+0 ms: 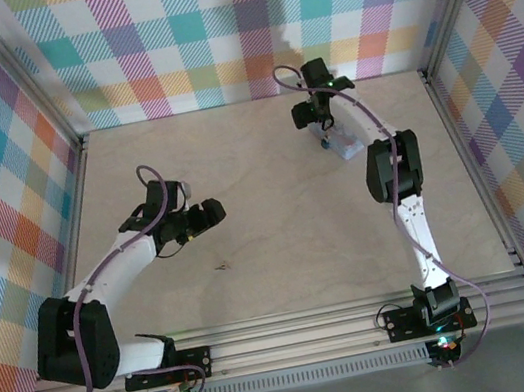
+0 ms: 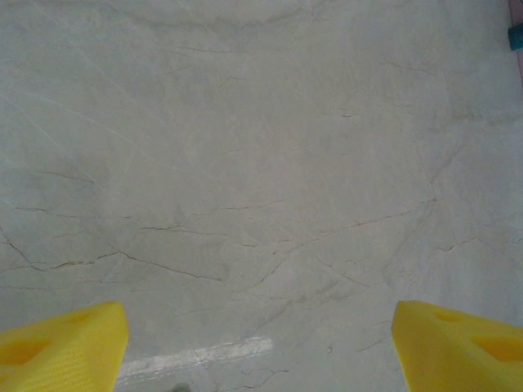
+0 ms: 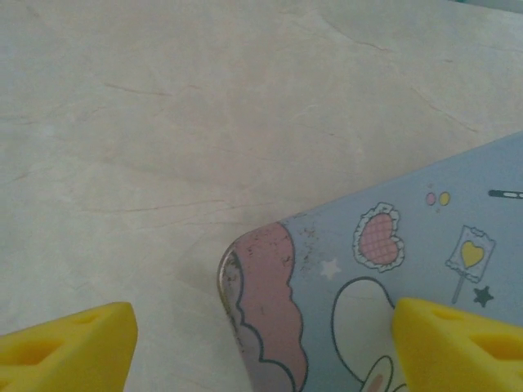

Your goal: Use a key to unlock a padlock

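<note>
My left gripper (image 1: 206, 214) hangs open over bare tabletop at the left middle. Its yellow fingertips (image 2: 61, 347) stand far apart with nothing between them. A tiny speck (image 1: 222, 267) lies on the table just in front of it and may be the key; it is too small to tell. My right gripper (image 1: 318, 123) is at the back right, open above a corner of the pale blue tin (image 3: 392, 245). One fingertip (image 3: 458, 347) is over the lid. A small dark spot (image 1: 322, 144) beside the tin may be the padlock; I cannot tell.
The tin (image 1: 347, 148) lies partly under the right arm near the back wall. Checked walls close in the back and both sides. A pale scuff (image 2: 196, 357) marks the tabletop below the left gripper.
</note>
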